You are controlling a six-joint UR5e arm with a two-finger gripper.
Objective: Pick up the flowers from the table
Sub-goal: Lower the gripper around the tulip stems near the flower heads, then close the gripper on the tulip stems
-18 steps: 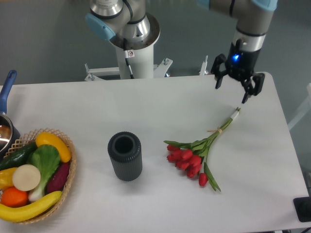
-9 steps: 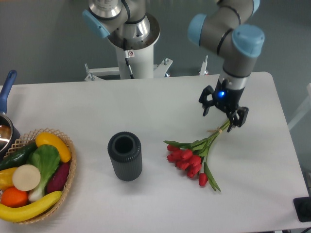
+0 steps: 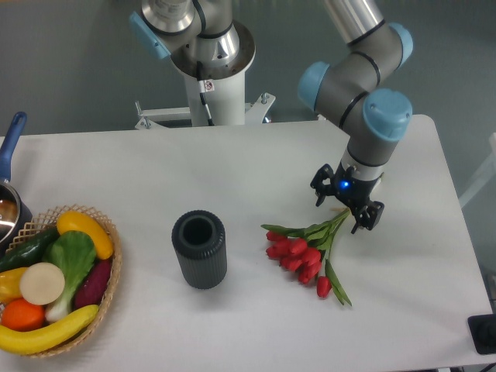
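The flowers (image 3: pixel 305 255), a bunch of red tulips with green stems and leaves, lie on the white table (image 3: pixel 256 170) right of centre, blooms toward the front left. My gripper (image 3: pixel 341 211) hangs low over the upper end of the stems, its fingers open and straddling them on either side. The gripper body hides the stem ends. Whether the fingers touch the stems is not visible.
A dark ribbed cylindrical vase (image 3: pixel 200 248) stands upright left of the flowers. A wicker basket (image 3: pixel 108 288) of fruit and vegetables sits at the front left edge, with a blue-handled pot (image 3: pixel 8 194) behind it. A black object (image 3: pixel 483 333) shows at the front right corner.
The gripper came down and forward-left from above the stem tips at the back right to sit low over the stems. The flowers have not moved.
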